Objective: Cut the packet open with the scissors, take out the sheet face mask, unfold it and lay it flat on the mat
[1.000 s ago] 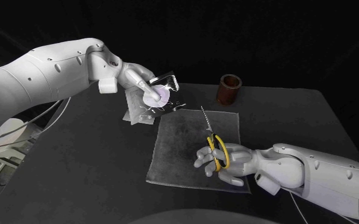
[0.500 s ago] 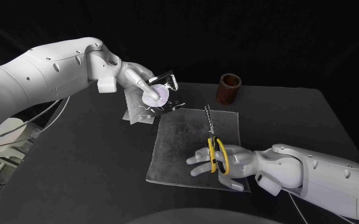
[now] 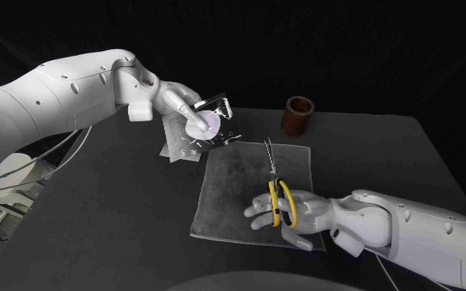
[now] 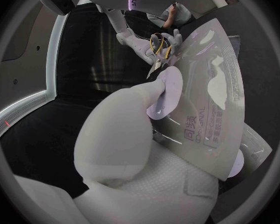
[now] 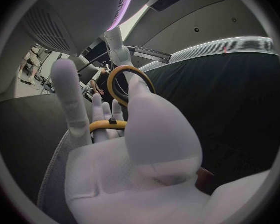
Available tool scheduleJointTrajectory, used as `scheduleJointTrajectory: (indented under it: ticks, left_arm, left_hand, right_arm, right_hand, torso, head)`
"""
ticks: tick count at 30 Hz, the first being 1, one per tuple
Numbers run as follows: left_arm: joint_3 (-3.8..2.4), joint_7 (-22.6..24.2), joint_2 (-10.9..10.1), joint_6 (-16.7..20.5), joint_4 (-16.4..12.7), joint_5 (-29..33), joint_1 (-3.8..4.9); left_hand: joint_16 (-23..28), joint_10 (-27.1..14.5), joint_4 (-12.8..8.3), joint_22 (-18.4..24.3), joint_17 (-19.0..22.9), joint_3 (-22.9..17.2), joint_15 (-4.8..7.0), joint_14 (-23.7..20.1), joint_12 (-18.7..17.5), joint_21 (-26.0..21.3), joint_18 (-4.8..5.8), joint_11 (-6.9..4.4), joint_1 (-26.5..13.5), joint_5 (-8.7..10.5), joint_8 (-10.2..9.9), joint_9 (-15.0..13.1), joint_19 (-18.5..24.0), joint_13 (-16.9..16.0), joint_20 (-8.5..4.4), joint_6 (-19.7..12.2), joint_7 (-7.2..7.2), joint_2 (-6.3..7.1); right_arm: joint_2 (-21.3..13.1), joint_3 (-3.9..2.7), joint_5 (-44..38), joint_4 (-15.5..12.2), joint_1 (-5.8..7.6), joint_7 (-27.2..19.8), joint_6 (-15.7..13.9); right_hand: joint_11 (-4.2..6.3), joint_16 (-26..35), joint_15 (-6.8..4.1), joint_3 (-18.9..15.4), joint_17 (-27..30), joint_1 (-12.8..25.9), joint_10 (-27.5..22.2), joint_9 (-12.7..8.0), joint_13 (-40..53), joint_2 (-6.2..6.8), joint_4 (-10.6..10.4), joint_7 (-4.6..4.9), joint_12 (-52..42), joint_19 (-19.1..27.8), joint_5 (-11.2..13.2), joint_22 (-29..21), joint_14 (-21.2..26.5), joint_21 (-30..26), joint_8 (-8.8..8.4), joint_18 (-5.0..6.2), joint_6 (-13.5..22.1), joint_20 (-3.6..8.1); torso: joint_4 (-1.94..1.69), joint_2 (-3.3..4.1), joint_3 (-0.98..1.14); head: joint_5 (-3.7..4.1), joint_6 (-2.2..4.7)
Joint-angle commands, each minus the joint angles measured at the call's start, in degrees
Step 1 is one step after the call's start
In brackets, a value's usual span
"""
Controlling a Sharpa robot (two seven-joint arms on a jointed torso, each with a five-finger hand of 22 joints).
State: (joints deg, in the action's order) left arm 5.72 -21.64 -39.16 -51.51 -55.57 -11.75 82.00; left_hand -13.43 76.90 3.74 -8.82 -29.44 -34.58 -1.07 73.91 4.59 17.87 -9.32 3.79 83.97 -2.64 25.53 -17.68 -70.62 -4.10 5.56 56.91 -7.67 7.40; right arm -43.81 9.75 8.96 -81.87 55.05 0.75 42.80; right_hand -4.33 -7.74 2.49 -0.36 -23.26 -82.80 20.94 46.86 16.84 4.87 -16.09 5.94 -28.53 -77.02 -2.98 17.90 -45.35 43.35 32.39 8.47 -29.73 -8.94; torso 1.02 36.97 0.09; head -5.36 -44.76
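The packet (image 3: 182, 144) hung raised beyond the far left corner of the mat (image 3: 228, 200), pinched in the left hand (image 3: 180, 106) and seemingly uncut, so every step remained. The right hand (image 3: 291, 215) clasped the scissors (image 3: 275, 182) over the mat (blades slightly apart). The packet's edges were hard to make out.

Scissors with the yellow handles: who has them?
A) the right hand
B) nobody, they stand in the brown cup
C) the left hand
A: the right hand grips the scissors by their yellow handles, while the left hand holds the packet.
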Motion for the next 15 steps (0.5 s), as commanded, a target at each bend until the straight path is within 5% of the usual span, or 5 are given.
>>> scheduleJointTrajectory:
  ticks: [1, 7, 8, 11, 15]
  left_arm:
    - [-0.02, 0.7, 0.0, 0.1, -0.1, -0.2, 0.07]
    - [0.02, 0.7, -0.1, 0.4, -0.1, -0.2, 0.07]
    - [0.02, 0.7, -0.1, 0.4, -0.1, -0.2, 0.07]
    - [0.03, 0.7, -0.1, 0.5, -0.1, -0.2, 0.07]
    - [0.04, 0.7, -0.2, 0.6, 0.0, -0.2, 0.07]
  left_hand:
    - [0.4, 0.4, -0.3, -0.1, -0.1, 0.0, 0.35, 0.2, -0.1, 0.4, -0.93, 0.09, -0.1, -0.21, 0.2, -1.5, 0.4, -0.1, 0.02, 0.3, -0.01, -0.3]
    - [0.4, 0.4, -0.4, -0.1, -0.1, 0.0, 0.35, 0.2, -0.1, 0.4, -0.93, 0.09, -0.2, -0.21, 0.2, -1.6, 0.4, -0.1, 0.02, 0.3, -0.02, -0.3]
    - [0.4, 0.4, -0.4, -0.1, -0.1, 0.0, 0.35, 0.2, -0.1, 0.4, -0.93, 0.09, -0.2, -0.21, 0.2, -1.6, 0.4, -0.1, 0.02, 0.3, -0.02, -0.3]
    - [0.4, 0.4, -0.4, -0.1, -0.1, 0.0, 0.35, 0.2, -0.1, 0.4, -0.93, 0.09, -0.2, -0.21, 0.2, -1.6, 0.4, -0.1, 0.02, 0.3, -0.02, -0.3]
    - [0.4, 0.4, -0.4, -0.1, -0.1, 0.0, 0.35, 0.2, -0.1, 0.4, -0.93, 0.09, -0.2, -0.21, 0.2, -1.6, 0.4, -0.1, 0.02, 0.3, -0.02, -0.3]
  right_arm:
    - [0.0, -0.06, -1.1, -0.2, -0.04, -5.1, -3.3]
    - [-0.1, -0.12, -2.2, -0.5, -0.05, -7.5, -5.2]
    - [-0.1, -0.14, -2.2, -0.6, -0.05, -7.7, -5.2]
    - [-0.2, -0.28, -2.4, -1.0, -0.05, -8.0, -5.4]
    - [-0.6, -0.55, -2.5, -1.6, -0.04, -8.4, -5.9]
  right_hand:
    - [-0.26, -1.9, 2.03, 0.4, 0.1, -0.1, 3.8, -0.7, -0.7, -0.72, 0.2, 0.48, -1.4, 4.7, 0.1, -4.5, -8.6, -6.5, -0.16, 2.08, -1.3, 0.24]
    - [-1.32, -1.8, 5.25, 0.0, 2.3, 0.3, 11.6, -2.0, -3.9, -1.44, 0.7, 0.35, -2.1, 32.8, -0.1, -14.4, -13.3, -30.7, -1.2, 0.38, -3.0, -5.24]
    - [-1.42, -1.1, 5.71, -0.1, 3.1, 0.4, 12.6, -2.3, -5.2, -1.71, 1.0, 0.38, -1.4, 39.3, 0.2, -14.6, -13.2, -34.2, -1.49, 1.35, -3.4, -6.71]
    - [-2.28, -0.7, 6.49, -0.4, 4.2, 0.4, 15.0, -3.0, -6.8, -1.93, 1.3, 0.44, -0.8, 56.4, 0.1, -15.7, -13.7, -40.1, -2.08, 1.81, -4.5, -7.78]
    - [-1.78, 0.5, 6.86, -0.5, 5.3, 0.3, 16.8, -3.8, -8.2, -2.11, 1.6, 1.22, 0.0, 63.7, 0.2, -16.3, -12.8, -41.8, -2.75, 1.43, -6.3, -7.97]
  torso:
    - [-0.05, 0.03, -0.01]
    - [0.01, 0.04, 0.02]
    - [0.02, 0.02, 0.01]
    - [0.01, 0.0, 0.01]
    - [0.01, -0.02, 0.0]
  head:
    - [0.06, 0.05]
    - [-0.02, 0.1]
    - [-0.01, 0.1]
    - [-0.02, 0.11]
    - [0.02, 0.17]
